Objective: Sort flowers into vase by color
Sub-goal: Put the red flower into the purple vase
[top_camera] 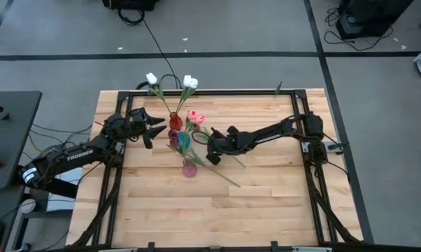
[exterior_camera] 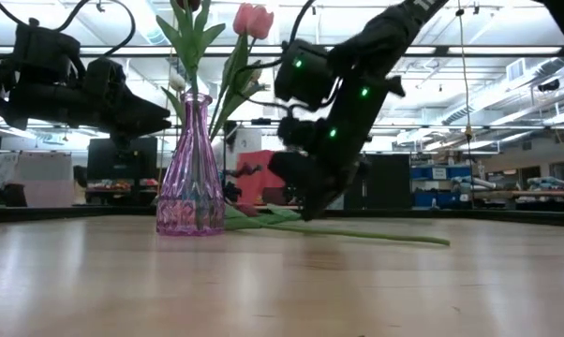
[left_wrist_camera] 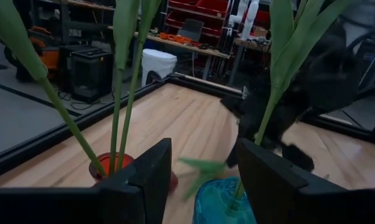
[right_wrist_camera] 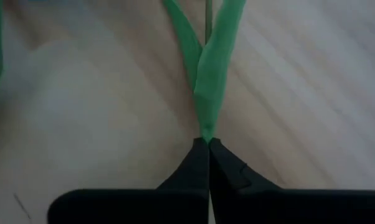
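- Low over the middle of the wooden table [top_camera: 266,203], the right gripper [top_camera: 214,148] has its two fingers pinched together on the green stem [right_wrist_camera: 207,102] of a tulip lying flat on the boards; the right wrist view shows the stem and a leaf running straight out from between the closed tips.
- That stem's long axis runs diagonally across the table, its free end [top_camera: 228,180] trailing away from the vases toward the near edge.
- Just beside the right gripper, toward the left arm, stands the vase cluster: a red vase [top_camera: 175,121] with white tulips [top_camera: 189,82], a blue vase [top_camera: 184,140] with pink tulips [top_camera: 195,117], and a pink vase [top_camera: 189,169].
- On the far side of the cluster the left gripper [top_camera: 154,128] hovers with fingers spread, holding nothing.
- The right arm is judged the one placed to lift; the bloom's colour cannot be made out.
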